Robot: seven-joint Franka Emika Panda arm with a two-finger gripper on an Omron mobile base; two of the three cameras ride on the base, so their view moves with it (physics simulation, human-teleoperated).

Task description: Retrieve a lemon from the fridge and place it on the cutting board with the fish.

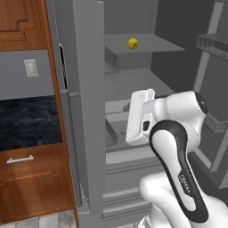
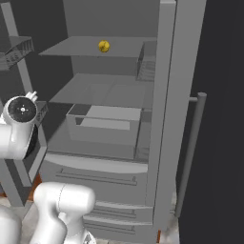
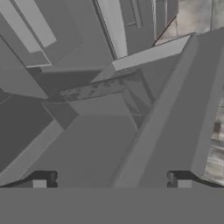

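- The gripper (image 3: 111, 181) has its two dark finger tips spread wide apart with nothing between them, pointing sideways toward the inside of the open left door.
- In the hand view, grey shelf edges and the edge of a fridge door cross beyond the finger tips.
- In the left base view the white hand sits in front of the fridge's middle shelves, beside the edge of the open left door.
- The lemon (image 1: 132, 43) rests on the upper shelf (image 1: 151, 44), well above the hand and apart from it.
- From the right base view the lemon (image 2: 104, 46) sits near the middle of that shelf, with a grey bin (image 2: 105, 125) on a lower shelf below.
- Drawers (image 2: 95, 178) run across the bottom of the fridge.
- Left of the fridge stand wooden cabinets (image 1: 26, 182), a dark marbled surface (image 1: 29, 122) and a wall outlet (image 1: 31, 67).
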